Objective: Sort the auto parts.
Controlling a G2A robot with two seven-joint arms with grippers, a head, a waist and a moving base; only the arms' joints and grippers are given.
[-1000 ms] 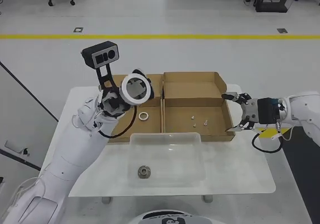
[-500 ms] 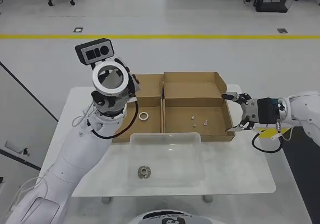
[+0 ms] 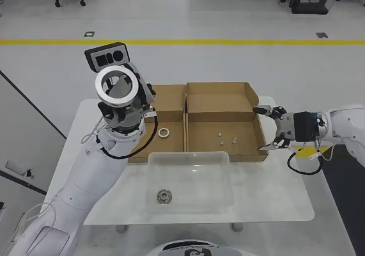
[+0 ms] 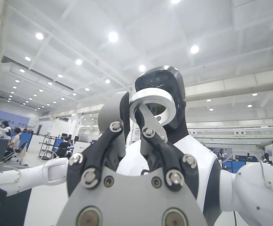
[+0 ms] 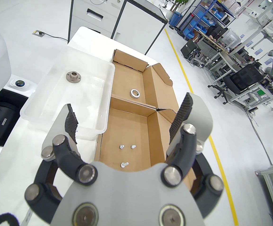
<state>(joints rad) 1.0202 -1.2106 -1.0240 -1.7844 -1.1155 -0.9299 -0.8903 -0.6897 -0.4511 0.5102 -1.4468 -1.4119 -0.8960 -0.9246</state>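
Factory hall, pale floor with yellow floor line (image 3: 233,41) across the far side; white tabletop (image 3: 265,198) in the middle.

1. Left brown cardboard box (image 3: 172,118), open, far half of the tabletop. Contents: one small silver ring (image 3: 163,133), lying flat.
2. Right brown cardboard box (image 3: 208,137), open, touching the left box along a shared wall. Contents: three small silver bolts (image 3: 227,137), loose, close together.
3. Clear plastic tub (image 3: 201,185), just beside the near edges of both boxes. Contents: one grey metal flanged hub (image 3: 163,196), left of the tub's centre, bore up.
4. Large silver metal ring (image 3: 99,88), raised in the air over the far left of the tabletop, just left of the left box, its open face turned up toward the top camera.
5. Left hand (image 4: 133,111), clenched on the large ring: one finger passes through the bore, the other presses the outer wall, so the ring's wall is pinched between them.
6. Right hand (image 3: 259,129), spread wide and carrying nothing, at the right wall of the right box, fingers pointing left across it.
7. Yellow floor marking beyond the tabletop's right edge, under the right arm.
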